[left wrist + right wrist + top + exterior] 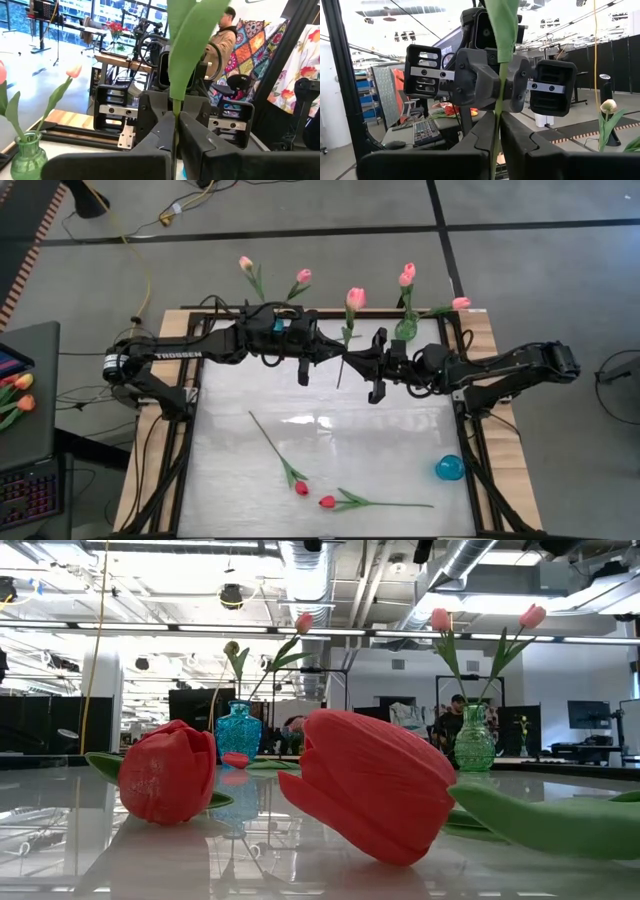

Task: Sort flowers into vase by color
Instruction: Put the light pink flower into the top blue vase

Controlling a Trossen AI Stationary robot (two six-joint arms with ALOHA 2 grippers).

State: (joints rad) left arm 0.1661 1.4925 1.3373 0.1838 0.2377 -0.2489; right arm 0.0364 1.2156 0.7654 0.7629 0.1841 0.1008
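Note:
A pink tulip [355, 298] with a long green stem hangs above the middle of the table, where both grippers meet. My left gripper [335, 360] reaches in from the table's left, my right gripper [362, 365] from the right, and the left is shut on its stem while the right is starting to open around it. A green vase [406, 328] at the far right holds pink tulips [407, 275]. A blue vase [238, 730] at the far left holds two more tulips. Two red tulips [300, 488] [327, 501] lie flat near the front edge. My left gripper pinches the tulip's stem [175, 117] between its two fingers, just below a leaf [187, 45]. The fingers lie level, coming from the table's left, across the stem. The tulip is clear of the table, head up and leaning toward the far edge. My right gripper has the same stem [496, 125] between its two fingers, close beside the left gripper's hold. Its fingers come from the table's right, slightly raised, across the stem. The stem runs up past them into a leaf [502, 25].
A small blue glass vessel [448, 469] stands near the table's right front corner. Orange-and-yellow tulips [20, 395] lie on a side desk to the left, off the table. A person [225, 35] stands in the room beyond the table.

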